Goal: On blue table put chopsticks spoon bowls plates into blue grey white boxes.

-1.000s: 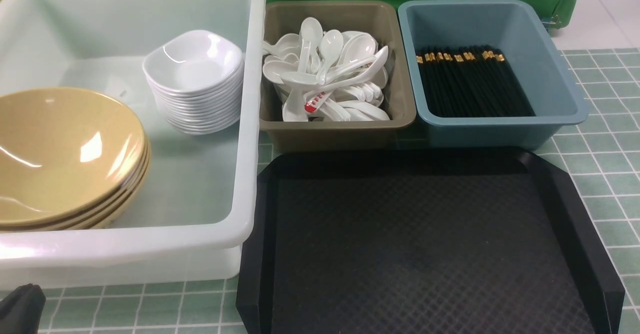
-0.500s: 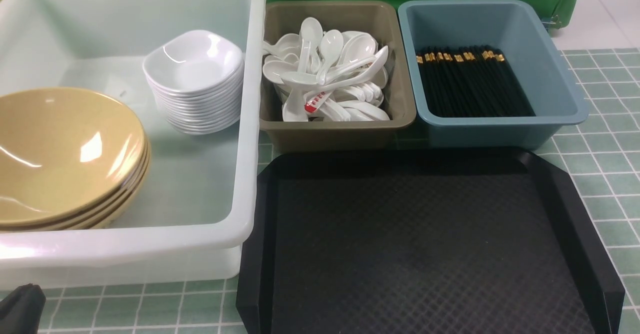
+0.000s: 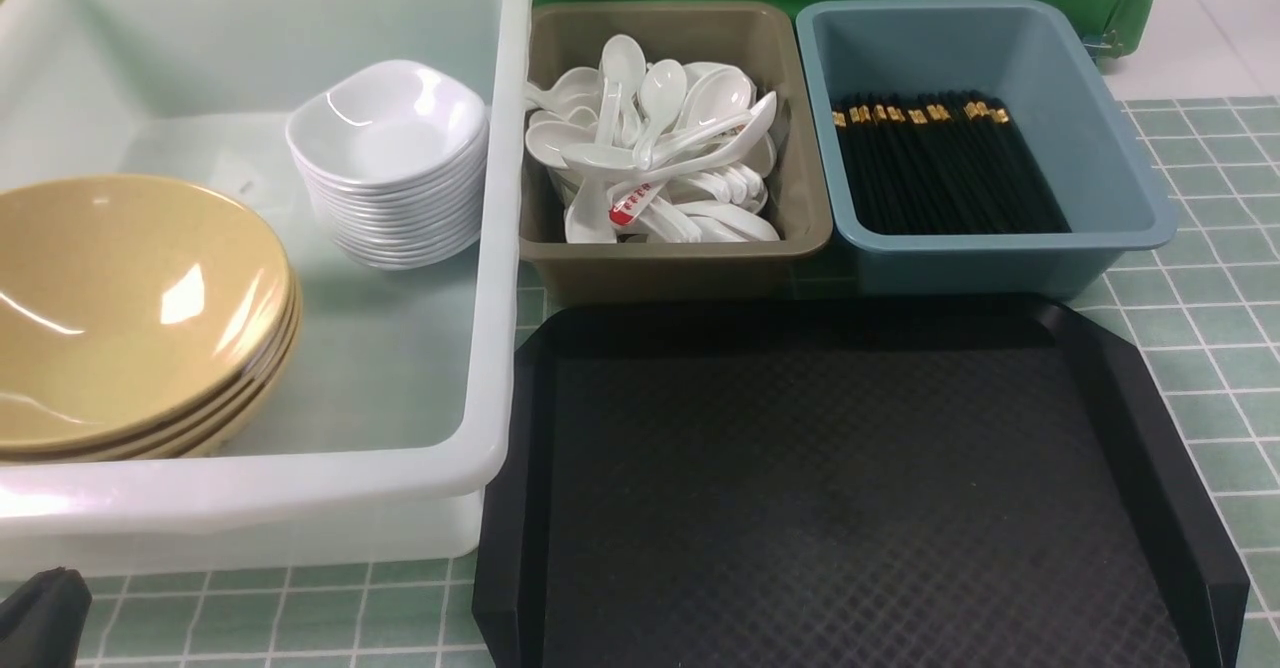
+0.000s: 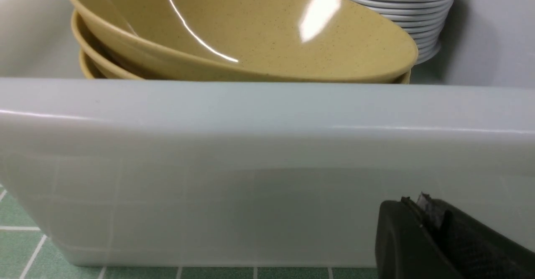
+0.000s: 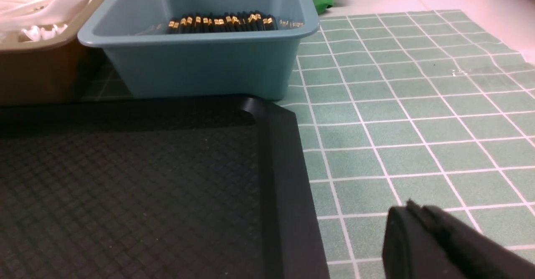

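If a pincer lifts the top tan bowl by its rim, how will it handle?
The top bowl looks glossy, so likely slippery. It seems rigid. It sits tilted, nested in the stack inside the white tub, so it should lift free easily.

Bowls [image 3: 130, 308] are glossy speckled tan, plates [image 3: 388, 123] shiny white, tray [image 3: 850, 498] matte black with a rough diamond texture, white box [image 3: 300, 508] smooth translucent plastic.

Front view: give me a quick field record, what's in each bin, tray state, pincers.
white tub: stack of tan bowls plus stack of white dishes
olive-grey bin: pile of white soup spoons, one with red marking
blue bin: black chopsticks, gold bands aligned
black tray: nothing on it
left pincer: low, outside the tub's near wall; jaws unclear
right pincer: over the table; jaws unclear
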Controlling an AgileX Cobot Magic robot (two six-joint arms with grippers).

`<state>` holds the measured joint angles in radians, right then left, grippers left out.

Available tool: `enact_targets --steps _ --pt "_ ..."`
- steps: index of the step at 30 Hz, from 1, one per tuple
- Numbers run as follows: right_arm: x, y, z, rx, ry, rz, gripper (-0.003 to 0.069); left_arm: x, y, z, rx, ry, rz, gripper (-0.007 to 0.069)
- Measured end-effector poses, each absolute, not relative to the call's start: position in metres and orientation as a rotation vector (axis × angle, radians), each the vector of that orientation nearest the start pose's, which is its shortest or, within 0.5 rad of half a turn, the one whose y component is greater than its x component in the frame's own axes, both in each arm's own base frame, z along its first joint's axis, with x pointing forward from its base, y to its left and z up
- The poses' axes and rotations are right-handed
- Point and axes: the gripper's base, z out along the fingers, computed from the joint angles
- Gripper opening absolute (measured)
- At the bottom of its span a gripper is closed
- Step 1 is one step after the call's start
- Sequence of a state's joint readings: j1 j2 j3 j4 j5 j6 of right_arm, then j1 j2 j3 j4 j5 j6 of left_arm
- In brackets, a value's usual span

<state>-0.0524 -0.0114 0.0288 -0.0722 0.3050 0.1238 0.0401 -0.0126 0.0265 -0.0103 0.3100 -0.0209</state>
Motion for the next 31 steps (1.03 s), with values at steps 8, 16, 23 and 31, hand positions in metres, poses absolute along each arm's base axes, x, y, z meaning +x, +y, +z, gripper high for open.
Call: enact_targets --steps 8,16,23,31 --pt "0.0541 -0.0048 0.1766 0.112 1.802 -0.018 0.0048 0.054 0.0019 0.1769 -0.062 1.806 0.004 -0.0012" --pt "0.0541 -0.0048 0.1766 0.112 1.802 -0.018 0.0052 0.054 0.0019 0.1769 -0.062 1.806 0.004 -0.0012" --pt "0.0541 -0.0048 0.1766 0.112 1.802 -0.018 0.0056 0.054 0.0019 0.1769 -0.057 1.807 0.008 -0.0012" --pt "0.0541 -0.0048 0.1766 0.112 1.802 -0.018 0.0067 0.054 0.0019 0.1769 -0.057 1.807 0.008 -0.0012"
